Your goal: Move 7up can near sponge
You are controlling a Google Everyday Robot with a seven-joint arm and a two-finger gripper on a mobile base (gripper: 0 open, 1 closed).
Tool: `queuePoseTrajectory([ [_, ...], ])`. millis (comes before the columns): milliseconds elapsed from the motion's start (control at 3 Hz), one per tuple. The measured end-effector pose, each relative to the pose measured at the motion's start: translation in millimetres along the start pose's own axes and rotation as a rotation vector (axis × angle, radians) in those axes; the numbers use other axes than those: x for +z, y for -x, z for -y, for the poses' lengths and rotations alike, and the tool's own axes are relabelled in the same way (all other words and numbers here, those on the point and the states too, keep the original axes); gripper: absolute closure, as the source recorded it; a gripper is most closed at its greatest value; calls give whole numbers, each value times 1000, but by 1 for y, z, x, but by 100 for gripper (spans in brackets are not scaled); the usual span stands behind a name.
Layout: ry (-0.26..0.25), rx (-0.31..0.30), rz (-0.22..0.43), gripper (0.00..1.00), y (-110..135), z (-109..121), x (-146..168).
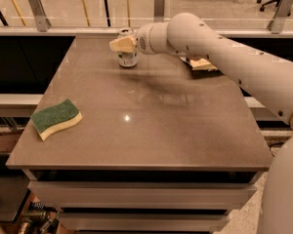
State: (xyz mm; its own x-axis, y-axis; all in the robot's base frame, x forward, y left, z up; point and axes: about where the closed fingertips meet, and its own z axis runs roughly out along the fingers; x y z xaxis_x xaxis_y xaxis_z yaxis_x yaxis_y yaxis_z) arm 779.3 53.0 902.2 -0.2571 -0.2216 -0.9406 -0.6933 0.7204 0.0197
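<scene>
Toward the far edge of the bench, a little left of its middle: the 7up can, upright, seemingly standing on the grey top, with green markings on the lower body and a silver lid just visible at the back. Across the can's upper front, the pincer, cream-coloured, level with the can's top half and overlapping it. Cannot tell whether clamped on the can or merely set against it.

Behind the pincer, reaching in from the right, the thick white arm, with a rounded wrist directly right of the can and a dark blur of shadow or reflection on the bench beneath. Just beyond the arm, near the bench's far right side, part of a brown-and-cream chip bag, lying flat, partly hidden by the arm.

Well apart from the can, at the near left of the bench and close to the left edge: the sponge, flat, green side up, pale yellow foam along the front, turned at a slant. Between can and sponge, a wide stretch of grey top with a small glint of light.
</scene>
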Motion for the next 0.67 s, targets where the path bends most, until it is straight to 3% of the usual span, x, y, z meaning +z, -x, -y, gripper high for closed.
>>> queuePoseTrajectory([
  [667, 6, 0, -2, 78, -1, -3, 3],
])
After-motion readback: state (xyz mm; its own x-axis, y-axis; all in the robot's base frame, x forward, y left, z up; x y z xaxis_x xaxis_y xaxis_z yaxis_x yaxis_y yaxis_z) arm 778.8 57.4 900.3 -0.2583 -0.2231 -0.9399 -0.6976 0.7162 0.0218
